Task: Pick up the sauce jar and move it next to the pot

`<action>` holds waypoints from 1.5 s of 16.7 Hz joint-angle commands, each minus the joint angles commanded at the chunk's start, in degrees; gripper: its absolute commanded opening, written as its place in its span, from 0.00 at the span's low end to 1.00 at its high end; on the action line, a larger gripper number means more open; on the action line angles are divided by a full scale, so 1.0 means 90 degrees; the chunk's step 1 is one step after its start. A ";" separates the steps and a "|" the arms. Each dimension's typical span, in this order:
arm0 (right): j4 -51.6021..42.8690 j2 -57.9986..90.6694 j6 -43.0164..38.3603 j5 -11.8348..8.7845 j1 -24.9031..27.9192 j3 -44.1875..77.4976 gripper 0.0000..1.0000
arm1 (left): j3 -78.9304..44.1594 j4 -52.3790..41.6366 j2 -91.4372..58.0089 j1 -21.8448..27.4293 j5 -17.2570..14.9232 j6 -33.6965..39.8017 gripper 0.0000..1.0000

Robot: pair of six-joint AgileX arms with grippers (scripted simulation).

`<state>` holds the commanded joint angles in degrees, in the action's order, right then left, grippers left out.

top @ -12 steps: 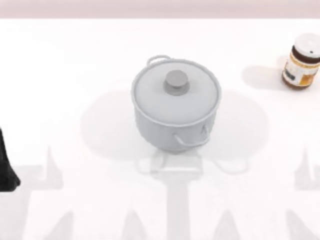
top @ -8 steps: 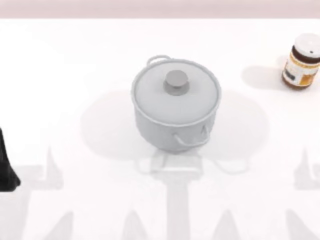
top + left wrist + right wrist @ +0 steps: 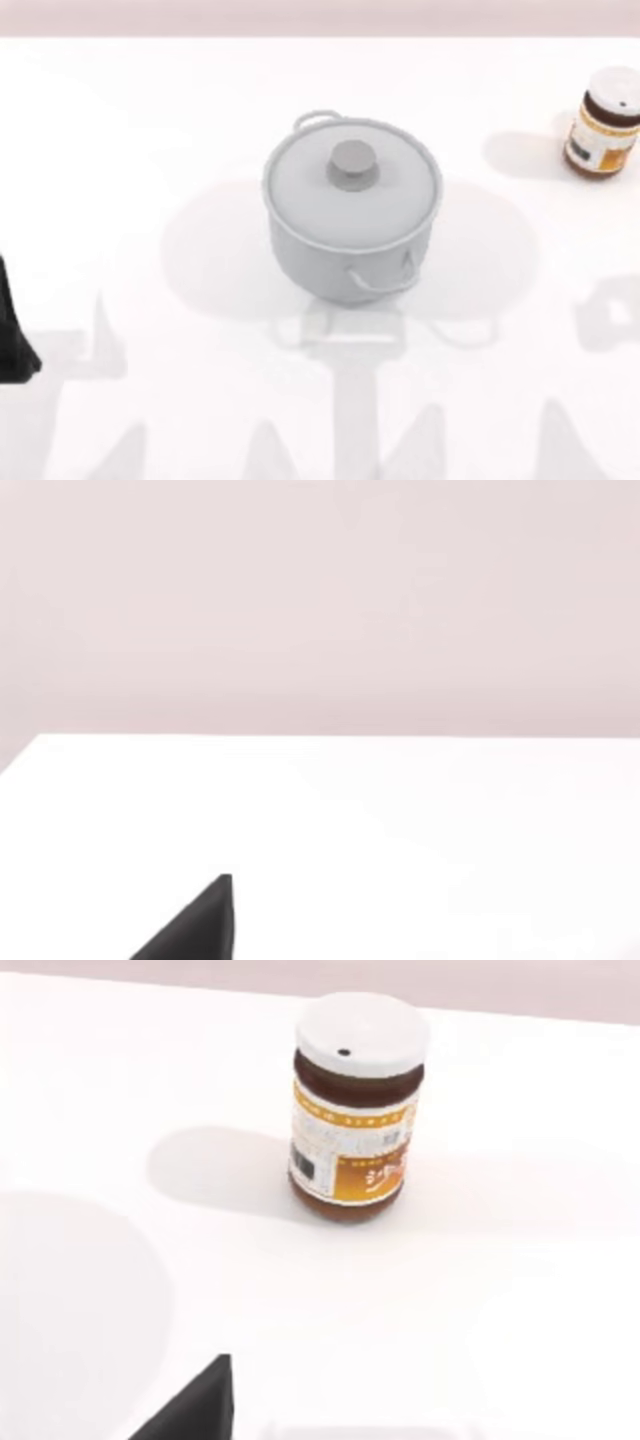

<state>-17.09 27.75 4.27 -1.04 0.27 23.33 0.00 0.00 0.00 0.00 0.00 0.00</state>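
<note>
The sauce jar (image 3: 603, 122) stands upright at the table's far right edge, with a white lid, dark brown contents and an orange-and-white label. The right wrist view shows this jar (image 3: 354, 1110) a little way ahead of my right gripper (image 3: 195, 1410), apart from it; only a dark corner of that gripper shows. The right arm itself is outside the top view. The light-grey pot (image 3: 352, 208) sits mid-table with its lid and round knob on. My left arm (image 3: 12, 335) rests at the table's left edge, far from both.
The table's back edge (image 3: 320, 38) meets a pale pink wall. A wide stretch of bare white table (image 3: 500, 230) lies between pot and jar. The left wrist view shows only table, wall and a dark corner of the left gripper (image 3: 195, 925).
The arm shadows on the lower right of the table have shifted leftward and changed shape. Pot, jar and left arm have not moved.
</note>
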 joint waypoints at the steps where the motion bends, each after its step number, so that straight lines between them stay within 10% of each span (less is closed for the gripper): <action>1: -0.0321 0.0536 0.0091 -0.0025 0.0012 0.0494 1.00 | 0.0000 0.0000 0.0000 0.0000 0.0000 0.0000 1.00; 17: -0.5505 1.0193 0.1690 -0.0301 0.0024 1.0640 1.00 | 0.0000 0.0000 0.0000 0.0000 0.0000 0.0000 1.00; 25: -0.6963 1.2997 0.2130 -0.0350 -0.0016 1.3591 1.00 | 0.0000 0.0000 0.0000 0.0000 0.0000 0.0000 1.00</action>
<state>-79.76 144.72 23.44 -4.19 0.13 145.65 0.00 0.00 0.00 0.00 0.00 0.00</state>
